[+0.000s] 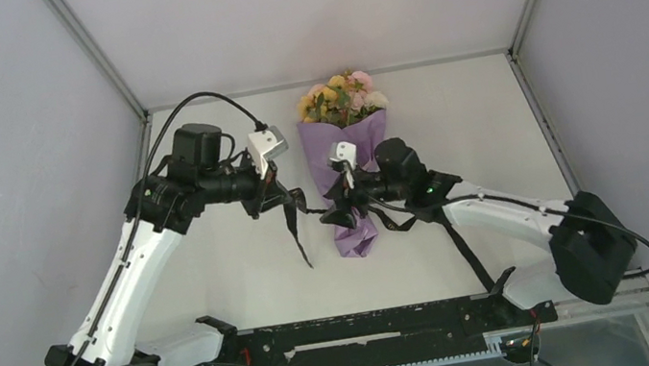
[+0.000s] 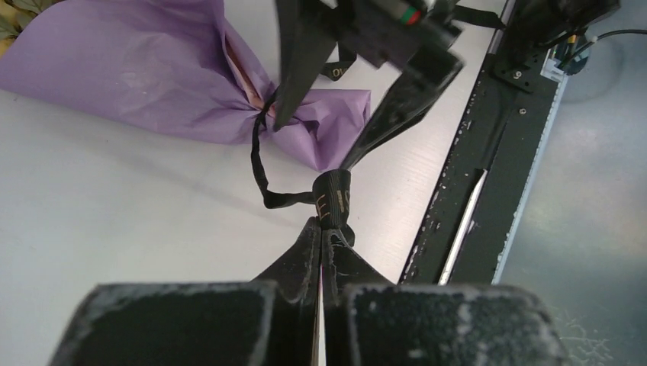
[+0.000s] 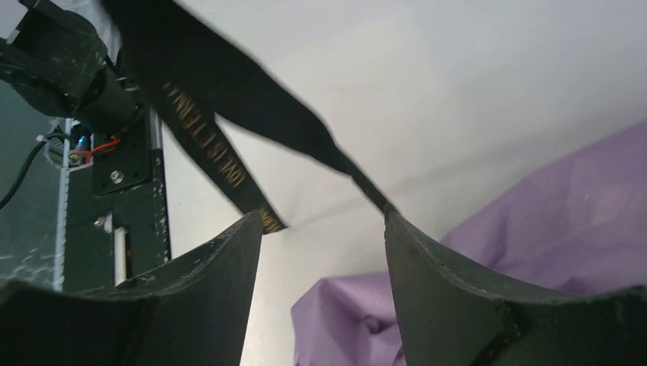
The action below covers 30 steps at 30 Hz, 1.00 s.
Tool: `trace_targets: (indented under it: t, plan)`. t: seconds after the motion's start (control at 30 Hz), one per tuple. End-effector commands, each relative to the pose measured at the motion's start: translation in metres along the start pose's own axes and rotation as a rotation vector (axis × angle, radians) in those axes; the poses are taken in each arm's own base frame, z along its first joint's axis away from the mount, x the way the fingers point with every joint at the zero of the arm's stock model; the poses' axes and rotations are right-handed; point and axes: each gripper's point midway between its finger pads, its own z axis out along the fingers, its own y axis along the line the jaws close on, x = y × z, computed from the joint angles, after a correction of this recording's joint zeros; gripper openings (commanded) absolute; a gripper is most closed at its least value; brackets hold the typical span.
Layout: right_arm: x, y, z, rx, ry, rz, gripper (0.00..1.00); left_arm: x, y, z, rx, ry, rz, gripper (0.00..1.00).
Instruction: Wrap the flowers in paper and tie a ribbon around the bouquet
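Clamped shut, the left gripper (image 2: 321, 229) pinches the ribbon (image 2: 334, 200), which loops to the paper (image 2: 137, 76) at its cinched neck; keep that line taut.

Right wrist: the right gripper (image 3: 322, 216) stands open, with ribbon strands crossing its tips unclamped. It should close on one tail only.

Overhead, the bouquet (image 1: 361, 129) lies on the table (image 1: 248, 282), flowers (image 1: 341, 95) pointing away. Pull both ends evenly.

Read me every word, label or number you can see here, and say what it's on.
Ribbon, right wrist view: gold capitals along the band, tilted and blurred; possibly "LOVE IS ETERNAL", but not certain.
Same ribbon, left wrist view: a few gold letters on a fold, cut off and unreadable.
Paper: no print.
Top view: nothing large enough to read.
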Motion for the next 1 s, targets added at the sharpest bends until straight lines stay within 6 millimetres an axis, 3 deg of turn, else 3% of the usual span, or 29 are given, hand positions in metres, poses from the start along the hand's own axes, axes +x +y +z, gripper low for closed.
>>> trace_targets:
  t: [0.0, 0.5, 0.57, 0.67, 0.87, 0.97]
  plan:
    - [-0.047, 0.000, 0.022, -0.038, -0.130, -0.145, 0.69, -0.024, -0.015, -0.018, 0.009, -0.078, -0.010, 0.00]
    - [-0.028, 0.000, 0.064, -0.097, -0.124, -0.096, 0.66, -0.028, -0.016, -0.022, 0.002, -0.082, -0.007, 0.00]
    - [-0.029, -0.003, 0.067, -0.088, -0.128, -0.083, 0.60, -0.027, -0.016, -0.023, -0.004, -0.078, -0.006, 0.00]
    - [-0.031, -0.014, 0.064, -0.055, -0.140, -0.029, 0.34, -0.022, -0.016, -0.024, -0.010, -0.065, 0.000, 0.00]
    - [-0.026, -0.031, 0.056, -0.001, -0.120, 0.065, 0.02, -0.016, -0.013, -0.026, -0.034, -0.045, 0.010, 0.00]
    - [-0.027, -0.034, 0.052, 0.013, -0.114, 0.092, 0.00, -0.010, -0.009, -0.025, -0.057, -0.026, 0.005, 0.00]
